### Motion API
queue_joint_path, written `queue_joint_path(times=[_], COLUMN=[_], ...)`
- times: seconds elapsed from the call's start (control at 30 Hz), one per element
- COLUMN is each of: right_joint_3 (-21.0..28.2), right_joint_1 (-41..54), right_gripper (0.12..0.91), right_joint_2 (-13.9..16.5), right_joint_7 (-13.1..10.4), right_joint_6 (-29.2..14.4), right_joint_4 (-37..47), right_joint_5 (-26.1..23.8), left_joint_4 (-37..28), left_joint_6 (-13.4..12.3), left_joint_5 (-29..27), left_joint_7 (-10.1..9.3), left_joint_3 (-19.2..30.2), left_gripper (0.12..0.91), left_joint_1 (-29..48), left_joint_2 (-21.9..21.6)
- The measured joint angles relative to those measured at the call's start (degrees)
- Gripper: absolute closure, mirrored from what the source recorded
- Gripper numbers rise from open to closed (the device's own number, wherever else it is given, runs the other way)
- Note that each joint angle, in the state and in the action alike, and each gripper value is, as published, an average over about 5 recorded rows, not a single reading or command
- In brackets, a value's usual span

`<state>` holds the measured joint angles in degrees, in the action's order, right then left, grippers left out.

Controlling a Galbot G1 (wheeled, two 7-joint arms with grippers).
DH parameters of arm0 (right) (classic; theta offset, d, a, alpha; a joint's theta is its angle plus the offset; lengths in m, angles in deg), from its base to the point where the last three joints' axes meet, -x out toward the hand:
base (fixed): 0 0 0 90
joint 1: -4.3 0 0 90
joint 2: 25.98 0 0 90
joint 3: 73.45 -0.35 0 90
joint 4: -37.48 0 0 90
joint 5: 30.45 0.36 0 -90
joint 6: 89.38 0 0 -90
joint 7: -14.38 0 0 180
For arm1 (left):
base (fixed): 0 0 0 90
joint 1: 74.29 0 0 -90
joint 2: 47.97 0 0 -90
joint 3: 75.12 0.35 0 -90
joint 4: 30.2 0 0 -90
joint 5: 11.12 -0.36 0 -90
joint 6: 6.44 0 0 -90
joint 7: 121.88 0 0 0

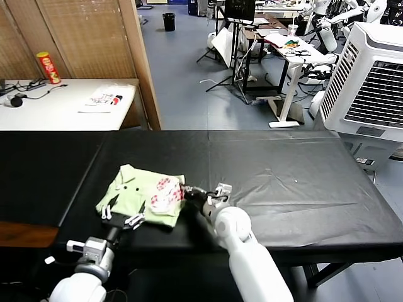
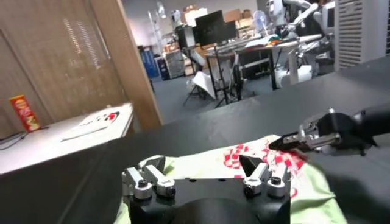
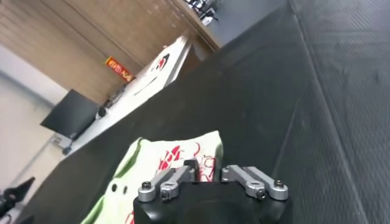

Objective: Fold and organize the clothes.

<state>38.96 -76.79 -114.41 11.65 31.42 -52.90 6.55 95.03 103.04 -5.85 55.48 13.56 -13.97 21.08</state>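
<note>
The clothes are one pale lime-green shirt (image 1: 135,192), folded into a small bundle on the black table (image 1: 283,170) near its front edge. Its collar and dark buttons face up, and the red-and-white patch (image 1: 165,192) lies on the bundle's right side. My right gripper (image 1: 187,190) is at the shirt's right edge, shut on the cloth beside the patch; it also shows in the left wrist view, the right gripper (image 2: 286,143) pinching there. My left gripper (image 1: 126,204) is open over the front edge of the shirt (image 2: 207,164), both fingers above the cloth.
A white side table (image 1: 56,107) at the back left carries a white packet (image 1: 104,97), a red can (image 1: 48,67) and cables. A wooden partition (image 1: 141,63) stands behind the black table. A white air cooler (image 1: 371,82) stands at the far right.
</note>
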Motion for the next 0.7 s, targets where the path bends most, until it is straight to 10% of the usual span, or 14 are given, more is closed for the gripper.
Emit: queue_joint_path(times=[0.4,0.7], right_joint_3=[2.3,-0.4], right_joint_1=[7.3,3.0], right_gripper=[0.856,0.466], right_joint_2=[9.0,14.7], right_joint_7=[15.6,17.7], right_joint_6=[-8.8,-20.1], right_joint_4=[6.9,2.8], right_joint_5=[-25.5,-32.9], left_joint_4=[-1.3,-2.8], left_joint_6=[-0.9,-2.0], left_joint_5=[0.3,1.8], left_joint_7=[-0.03,-0.08], left_joint_3=[-0.3,0.4], left_gripper=[0.232,0.232], left_joint_1=[0.0,1.0], left_joint_2=[1.7,2.1])
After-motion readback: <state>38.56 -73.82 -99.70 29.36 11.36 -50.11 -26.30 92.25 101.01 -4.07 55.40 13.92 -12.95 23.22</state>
